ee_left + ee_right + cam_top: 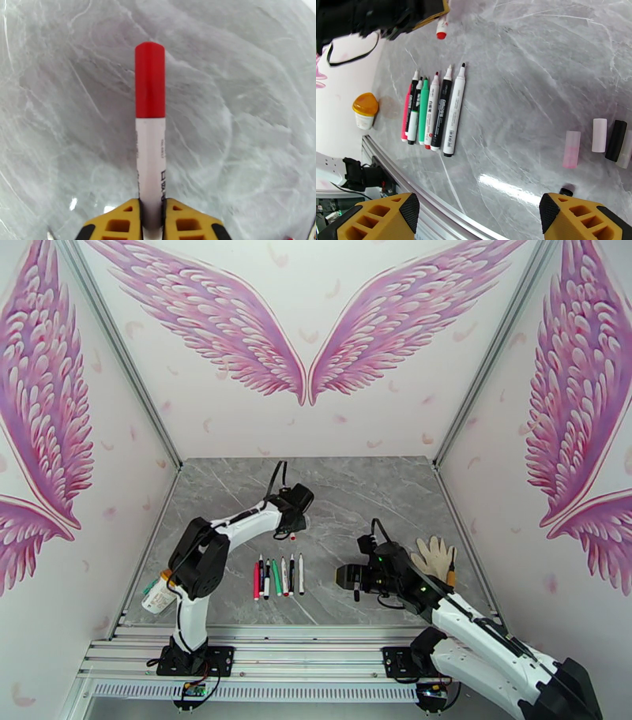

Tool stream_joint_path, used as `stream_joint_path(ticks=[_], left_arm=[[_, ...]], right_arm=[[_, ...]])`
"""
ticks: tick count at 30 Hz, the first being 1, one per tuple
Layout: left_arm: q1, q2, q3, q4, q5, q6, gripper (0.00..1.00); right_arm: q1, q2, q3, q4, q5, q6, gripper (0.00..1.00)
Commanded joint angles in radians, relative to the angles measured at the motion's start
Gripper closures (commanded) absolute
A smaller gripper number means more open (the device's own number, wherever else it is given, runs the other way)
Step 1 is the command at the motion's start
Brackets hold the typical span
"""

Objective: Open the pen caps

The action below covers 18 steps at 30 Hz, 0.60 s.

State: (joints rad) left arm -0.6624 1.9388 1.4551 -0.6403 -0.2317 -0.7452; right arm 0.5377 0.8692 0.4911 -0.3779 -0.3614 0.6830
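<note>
A grey marble tabletop (pixel 355 493) sits between walls painted with pink wings. At its left edge is a white bottle (pixel 158 597) with an orange lid. The left gripper (pixel 152 209) is clenched on the white barrel of a marker pen (pixel 150 158), which has its red cap (pixel 149 79) on and points at the marble. Seven uncapped pens (pixel 434 108) lie in a tight row. The right gripper (pixel 478 213) hangs released with its fingers wide apart. Loose pen caps (pixel 599 135), pinkish, white and black, lie side by side at the right of its wrist view.

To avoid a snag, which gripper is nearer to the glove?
Right. The right gripper is close beside the glove; the left gripper, shut on a pen, is much farther away, beyond the right one.
</note>
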Motion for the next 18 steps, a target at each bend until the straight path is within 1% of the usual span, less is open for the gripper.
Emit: stream_joint_path(ticks=[1,4,7,10,16,18], left_arm=[[-0.006,-0.128,-0.099,0.131,0.069,0.091,0.83],[-0.015,-0.219,-0.211,0.196,0.112,0.127,0.83],[-0.039,-0.302,-0.31,0.268,0.131,0.152,0.82],[-0.062,-0.379,-0.406,0.344,0.162,0.157,0.82],[-0.101,-0.479,-0.508,0.426,0.254,0.199,0.81],[-0.109,-0.495,-0.527,0.446,0.305,0.217,0.81]], right_arm=[[-0.058,-0.006,-0.01,0.073,-0.109,0.069,0.19],[-0.112,-0.007,-0.001,0.066,-0.15,0.064,0.21],[-0.135,-0.013,0.019,0.031,-0.153,0.046,0.22],[-0.143,-0.024,0.026,0.039,-0.156,0.058,0.22],[-0.153,0.001,0.032,0.128,-0.181,0.138,0.28],[-0.154,0.026,0.047,0.152,-0.183,0.164,0.3]])
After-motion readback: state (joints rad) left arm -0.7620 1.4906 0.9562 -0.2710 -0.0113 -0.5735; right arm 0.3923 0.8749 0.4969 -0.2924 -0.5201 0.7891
